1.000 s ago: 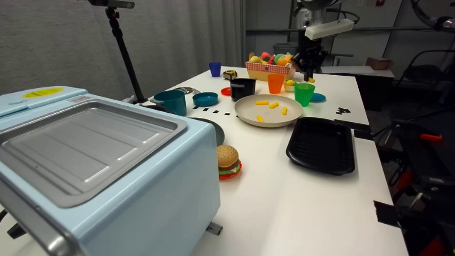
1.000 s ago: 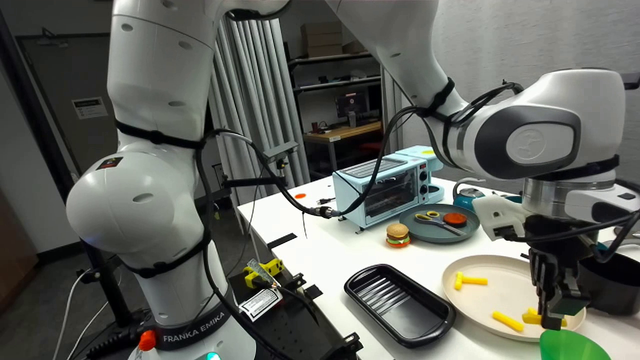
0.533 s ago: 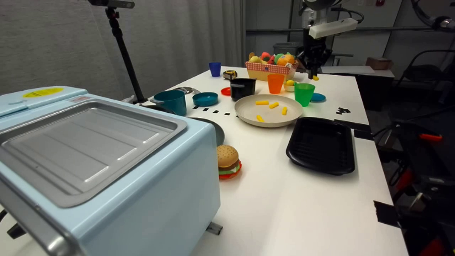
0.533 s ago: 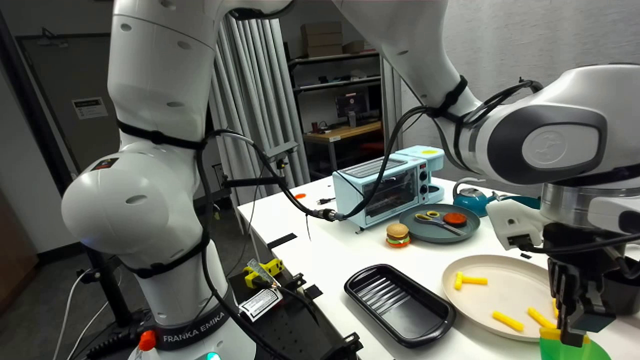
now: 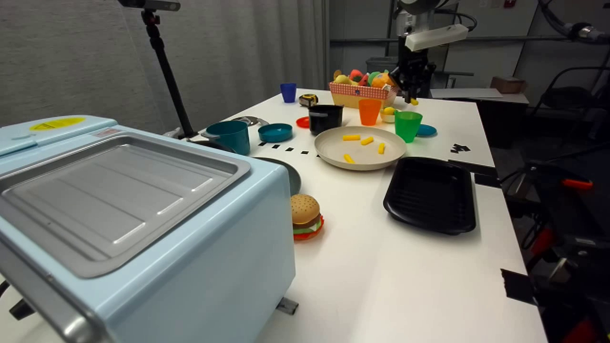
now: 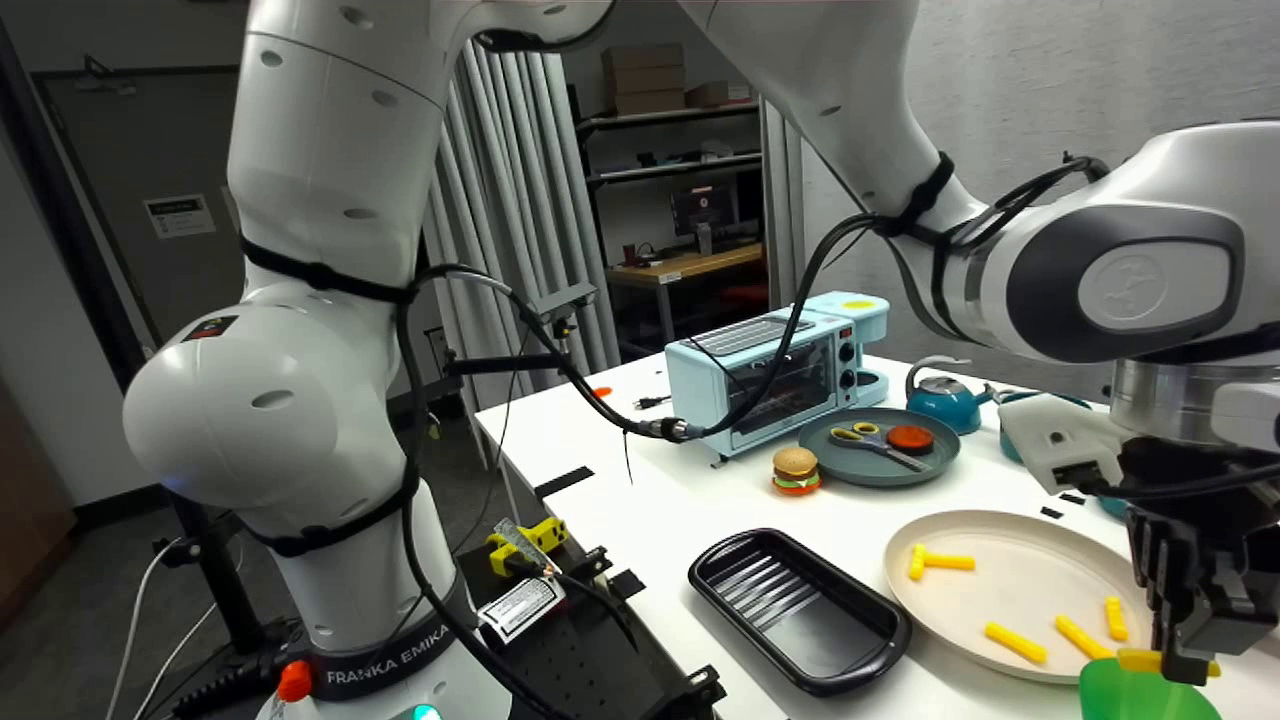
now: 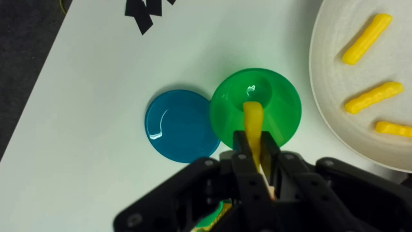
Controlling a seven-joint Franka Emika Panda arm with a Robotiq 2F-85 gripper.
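Observation:
My gripper [image 7: 253, 137] is shut on a yellow stick [image 7: 253, 117], whose far end sticks out past the fingertips. Below it in the wrist view is a green cup [image 7: 285, 109], open side up, its inside showing no stick. In an exterior view the held yellow stick [image 6: 1138, 660] overlaps the rim of the green cup [image 6: 1130, 698]. Elsewhere the gripper [image 5: 411, 100] appears above and beyond that cup [image 5: 407, 127]. A beige plate [image 7: 331, 87] beside the cup carries several similar sticks, one being a yellow stick [image 6: 1015, 642]. The exact gap between held stick and cup is unclear.
A blue saucer [image 7: 182, 125] lies against the cup's side. Around stand an orange cup [image 5: 370, 112], a black pot [image 5: 325, 119], a basket [image 5: 360, 97] of toy fruit, a black tray [image 6: 800, 610], a toy burger [image 6: 796, 470] and a toaster oven [image 6: 775, 370].
Holding the stick, my gripper has moved from in front of the plate to over the cup's rim in an exterior view. The cup, plate and loose sticks have stayed put.

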